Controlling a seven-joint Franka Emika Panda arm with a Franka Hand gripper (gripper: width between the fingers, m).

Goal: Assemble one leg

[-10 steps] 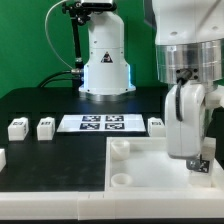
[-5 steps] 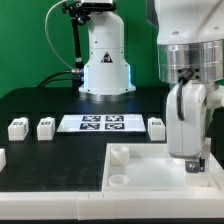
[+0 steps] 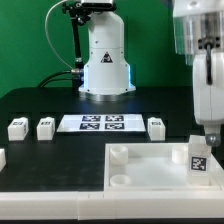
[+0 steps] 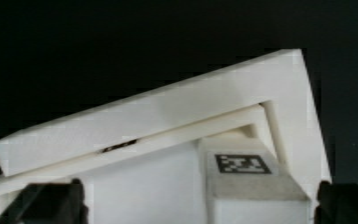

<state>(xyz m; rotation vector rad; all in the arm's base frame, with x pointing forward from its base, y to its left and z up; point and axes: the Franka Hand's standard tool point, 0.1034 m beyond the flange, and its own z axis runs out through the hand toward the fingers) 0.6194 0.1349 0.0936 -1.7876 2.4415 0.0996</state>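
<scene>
A leg, a small white block with a tag on its face, stands upright on the right side of the large white tray-like piece. My gripper hangs just above and slightly right of it. In the wrist view the leg sits between my fingers, closer to one of them. The gripper is open and holds nothing. The tray's corner shows beyond the leg.
Three more legs stand on the black table beside the marker board. Another white part shows at the exterior view's left edge. The robot base stands behind. Round sockets sit on the tray's left.
The gripper has risen and shifted towards the exterior view's right. The leg it covered now stands free on the tray.
</scene>
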